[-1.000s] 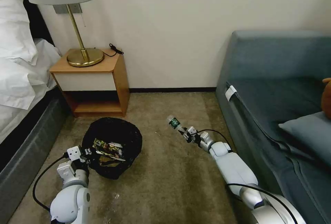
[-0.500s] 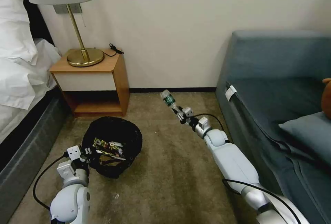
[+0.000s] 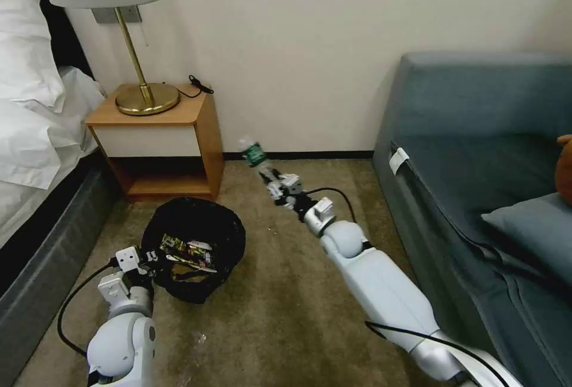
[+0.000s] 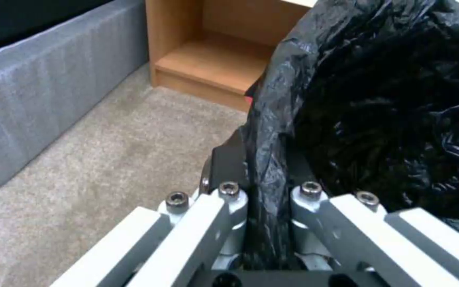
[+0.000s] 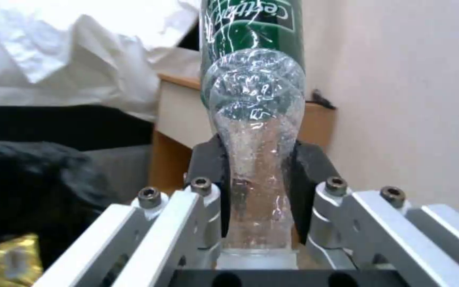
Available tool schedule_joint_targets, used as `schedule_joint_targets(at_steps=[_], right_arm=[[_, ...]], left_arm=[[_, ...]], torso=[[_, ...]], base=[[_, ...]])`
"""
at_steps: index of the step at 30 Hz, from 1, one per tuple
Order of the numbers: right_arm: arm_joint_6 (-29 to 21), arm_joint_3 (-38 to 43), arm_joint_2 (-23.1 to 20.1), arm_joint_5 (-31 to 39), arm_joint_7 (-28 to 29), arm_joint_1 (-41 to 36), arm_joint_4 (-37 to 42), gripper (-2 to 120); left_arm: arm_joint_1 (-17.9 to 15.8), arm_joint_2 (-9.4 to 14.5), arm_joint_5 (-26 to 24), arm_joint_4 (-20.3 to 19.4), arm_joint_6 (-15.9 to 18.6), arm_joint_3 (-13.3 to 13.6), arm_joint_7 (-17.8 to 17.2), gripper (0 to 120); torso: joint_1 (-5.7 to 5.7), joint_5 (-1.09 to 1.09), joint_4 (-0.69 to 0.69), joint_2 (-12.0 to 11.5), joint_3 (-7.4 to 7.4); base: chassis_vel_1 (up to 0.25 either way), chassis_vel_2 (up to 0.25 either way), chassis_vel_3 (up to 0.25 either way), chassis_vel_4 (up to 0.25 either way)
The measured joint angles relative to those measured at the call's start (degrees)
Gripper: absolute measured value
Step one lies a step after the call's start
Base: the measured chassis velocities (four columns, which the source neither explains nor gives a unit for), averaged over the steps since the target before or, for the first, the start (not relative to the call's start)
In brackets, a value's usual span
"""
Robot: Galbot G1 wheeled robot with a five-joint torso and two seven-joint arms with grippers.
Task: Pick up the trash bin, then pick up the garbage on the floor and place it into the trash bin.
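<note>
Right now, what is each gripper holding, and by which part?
Right gripper: clear bottle, by its neck. Left gripper: trash bin, by its bag-covered rim.

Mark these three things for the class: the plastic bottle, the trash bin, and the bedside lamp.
plastic bottle (image 3: 255, 155): head view, on its green label.
trash bin (image 3: 229, 235): head view, on the black bag over its rim.
bedside lamp (image 3: 146, 99): head view, on its round brass base.

Bin liner (image 4: 378, 99): crinkly black plastic film, catching glossy highlights.
Bottle (image 5: 256, 119): clear, shiny, creased plastic, showing a glossy green label.
Carpet (image 3: 286, 292): matt short-pile cloth, looking rough.
Nightstand (image 3: 205, 131): smooth wood.
Gripper links (image 5: 378, 215): brushed, pale metal.
Sofa (image 3: 476, 131): matt woven cloth.
</note>
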Motion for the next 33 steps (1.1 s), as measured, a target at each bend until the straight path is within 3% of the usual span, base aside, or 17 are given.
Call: schedule_joint_targets(at_steps=[13, 33], right_arm=[[-1.07, -6.04, 2.24, -1.58, 1.32, -1.45, 1.56, 20], [-0.34, -7.18, 5.61, -5.31, 0.46, -6.70, -0.45, 20]], left_arm=[[-0.16, -0.60, 0.49, 0.16, 0.09, 0.38, -0.06, 4], [-0.86, -1.25, 1.74, 0.53, -0.19, 1.13, -0.22, 4]], torso=[[0.00, 0.00, 0.00, 0.00, 0.00], [0.00, 0.00, -0.01, 0.00, 0.00]], base=[[0.000, 0.000, 0.000, 0.000], [0.000, 0.000, 0.000, 0.000]])
